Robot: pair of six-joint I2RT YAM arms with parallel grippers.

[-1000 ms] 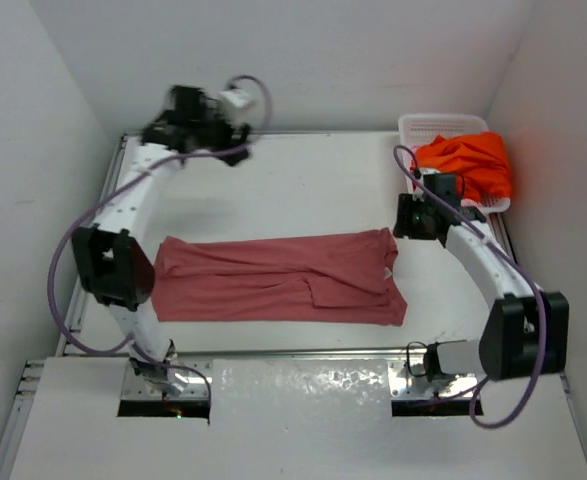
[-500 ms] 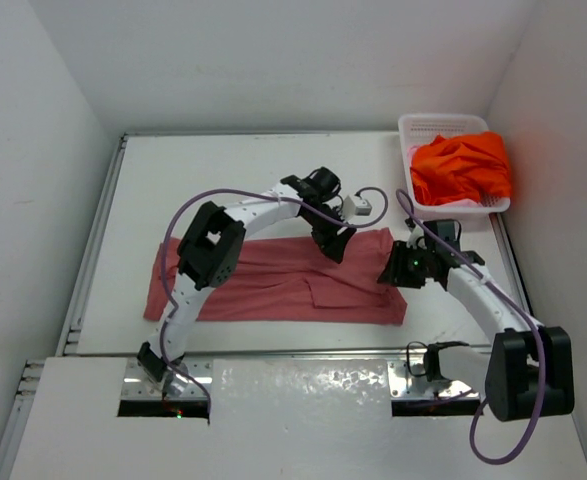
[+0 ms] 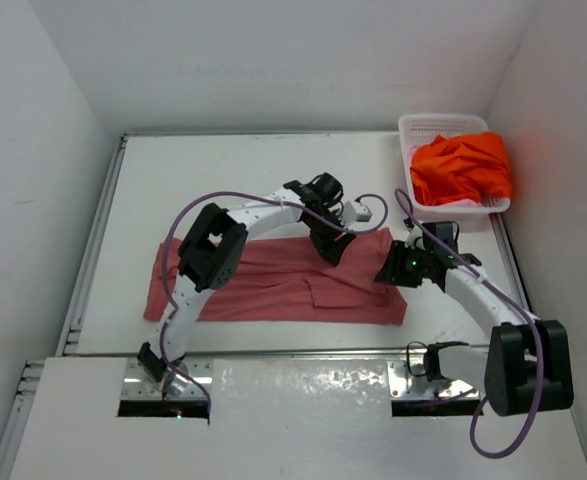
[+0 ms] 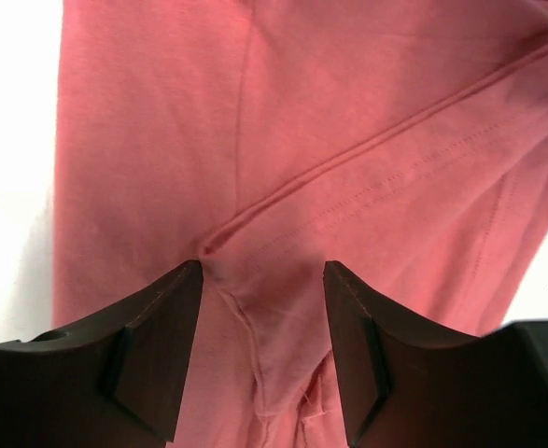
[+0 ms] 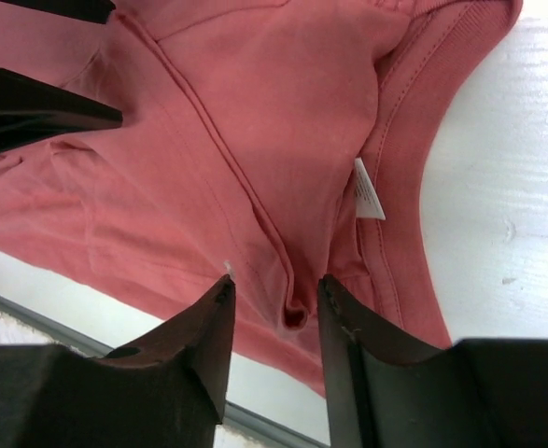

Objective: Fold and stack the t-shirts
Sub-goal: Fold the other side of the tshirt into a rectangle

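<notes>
The rose-red t-shirt (image 3: pixel 263 285) lies as a long band across the table's near half, collar end to the right. My left gripper (image 3: pixel 333 250) reaches over to its upper right part. In the left wrist view its jaws (image 4: pixel 262 271) stand open, tips down on the cloth (image 4: pixel 348 112) with a small pucker at a seam between them. My right gripper (image 3: pixel 385 272) is at the shirt's right end, open (image 5: pixel 274 285), astride a raised fold of the cloth (image 5: pixel 255 93) near the white neck tag (image 5: pixel 367 191). The orange t-shirt (image 3: pixel 463 165) sits bunched in the basket. Some light pink cloth shows beneath it.
A white perforated basket (image 3: pixel 443 120) stands at the back right corner against the wall. Walls close in on the left, back and right. Purple cables loop from both arms over the table. The left gripper's dark fingers (image 5: pixel 31 103) show in the right wrist view.
The left arm swung from the back left corner across to the shirt's right part. The right gripper came down from beside the basket to the shirt's collar end. Both jaws narrowed a little.
</notes>
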